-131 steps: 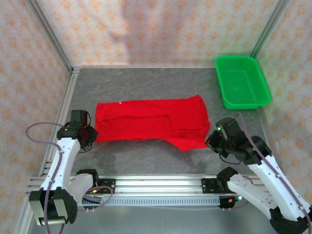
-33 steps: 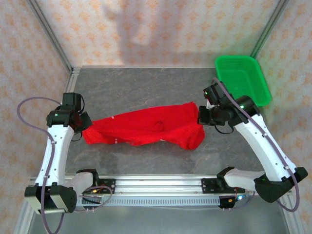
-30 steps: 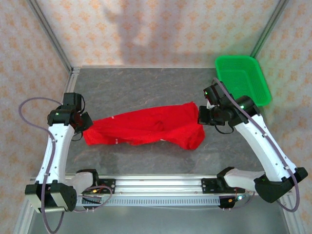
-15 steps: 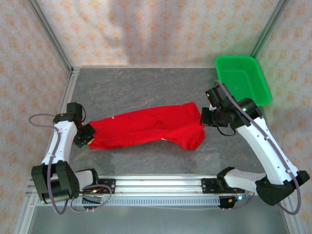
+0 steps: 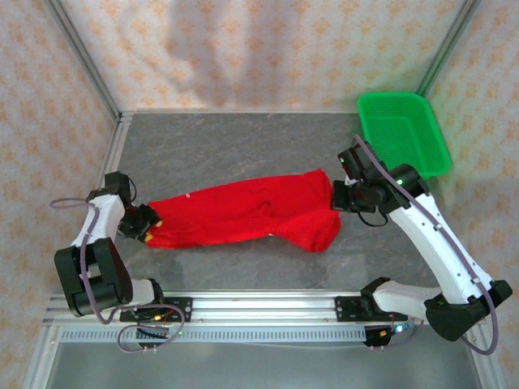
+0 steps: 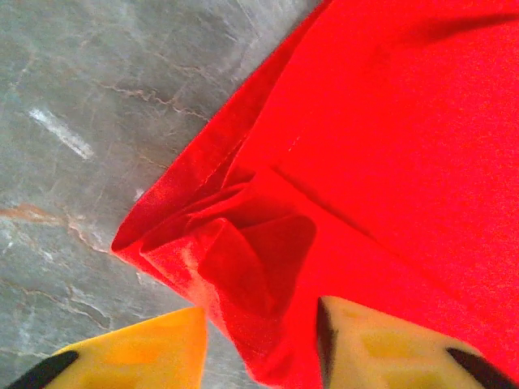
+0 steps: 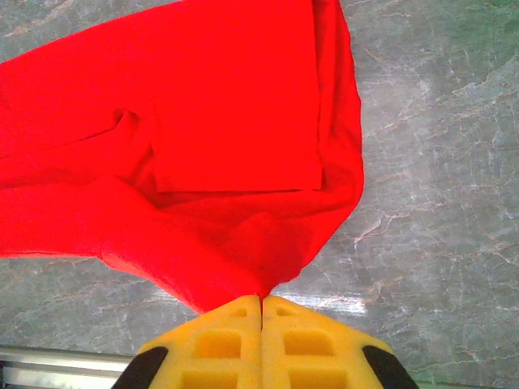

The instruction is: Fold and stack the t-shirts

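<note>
The red t-shirt (image 5: 243, 212) stretches as a rumpled band across the grey table, plain red side showing. My right gripper (image 5: 336, 197) holds its right end off the table. In the right wrist view the yellow fingers (image 7: 219, 340) are pressed together at my right gripper (image 7: 261, 298), pinching the t-shirt (image 7: 203, 138), which hangs away in folds. My left gripper (image 5: 143, 221) is low at the shirt's left end. In the left wrist view my left gripper (image 6: 261, 314) stands open, with a bunched corner of the t-shirt (image 6: 381, 138) lying between its fingers (image 6: 146, 352) on the table.
A green mesh basket (image 5: 396, 96) stands at the back right corner, just behind the right arm. Patterned walls close the table at back and sides. An aluminium rail (image 5: 259, 304) runs along the near edge. Bare grey tabletop (image 5: 243, 150) lies behind the shirt.
The shirt was held up at both ends 4.4 s ago and is now held up at its right end. In the last second the left arm dropped low and forward, and the shirt's left end came down.
</note>
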Controlling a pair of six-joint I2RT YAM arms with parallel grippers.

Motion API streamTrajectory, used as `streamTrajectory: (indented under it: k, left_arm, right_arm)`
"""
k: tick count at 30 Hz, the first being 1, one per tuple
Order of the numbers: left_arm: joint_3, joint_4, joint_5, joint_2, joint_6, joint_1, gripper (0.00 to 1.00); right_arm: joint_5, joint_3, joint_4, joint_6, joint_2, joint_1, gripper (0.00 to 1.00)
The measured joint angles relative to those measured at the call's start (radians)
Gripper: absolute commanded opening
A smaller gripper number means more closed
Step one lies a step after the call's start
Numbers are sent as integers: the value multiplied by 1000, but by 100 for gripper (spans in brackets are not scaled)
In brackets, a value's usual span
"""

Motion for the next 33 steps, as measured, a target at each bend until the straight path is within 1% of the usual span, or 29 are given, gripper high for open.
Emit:
streamTrajectory:
  k: [2, 5, 7, 10, 13, 20, 25, 28, 33]
  left_arm:
    - [2, 0, 4, -42, -7, 23, 55]
    - [2, -5, 18, -107, -11, 73, 56]
    - [-1, -5, 32, -124, -11, 103, 56]
    - [-19, -8, 41, -123, -11, 120, 56]
    - [-47, -8, 56, -123, -16, 122, 53]
    - [-106, -2, 84, -123, -38, 135, 42]
    - [-125, 19, 90, -97, -44, 135, 40]
    - [-127, 26, 90, -88, -45, 135, 40]
    - [-127, 18, 89, -108, -48, 135, 52]
  right_arm:
    - [-5, -5, 9, 0, 2, -2, 0]
    - [-10, -13, 19, -1, 4, -6, 0]
    - [-13, -18, 26, -5, 5, -8, 0]
    - [-17, -20, 30, -15, 8, -13, 0]
    - [-21, -21, 30, -22, 11, -19, 0]
    - [-24, -27, 30, -28, 11, -24, 0]
    - [-25, -29, 30, -34, 11, -31, 0]
    - [-25, -30, 30, -34, 11, -33, 0]
    - [-25, -30, 30, -34, 11, -33, 0]
